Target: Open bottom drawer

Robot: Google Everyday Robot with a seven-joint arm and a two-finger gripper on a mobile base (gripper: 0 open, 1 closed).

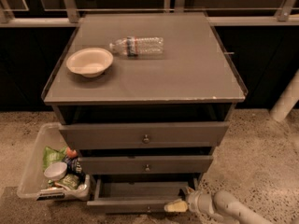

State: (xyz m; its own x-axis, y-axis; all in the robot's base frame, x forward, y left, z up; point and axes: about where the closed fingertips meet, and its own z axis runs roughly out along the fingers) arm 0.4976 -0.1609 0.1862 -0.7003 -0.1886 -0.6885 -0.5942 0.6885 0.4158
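The grey cabinet (145,78) has three drawers. The bottom drawer (140,197) is the lowest and thinnest; it stands pulled out, with its shallow tray showing and a tiny knob (147,209) on its front. My gripper (180,203) is at the drawer's front right corner, low near the floor, with a yellowish fingertip (175,206) against the front panel. The arm (229,209) comes in from the lower right. The top drawer (145,135) and the middle drawer (145,164) also stand slightly out.
A white bowl (89,61) and a lying plastic bottle (136,45) are on the cabinet top. A clear bin (51,167) with snacks and a cup stands on the floor left of the drawers. A white pole (287,97) rises at right.
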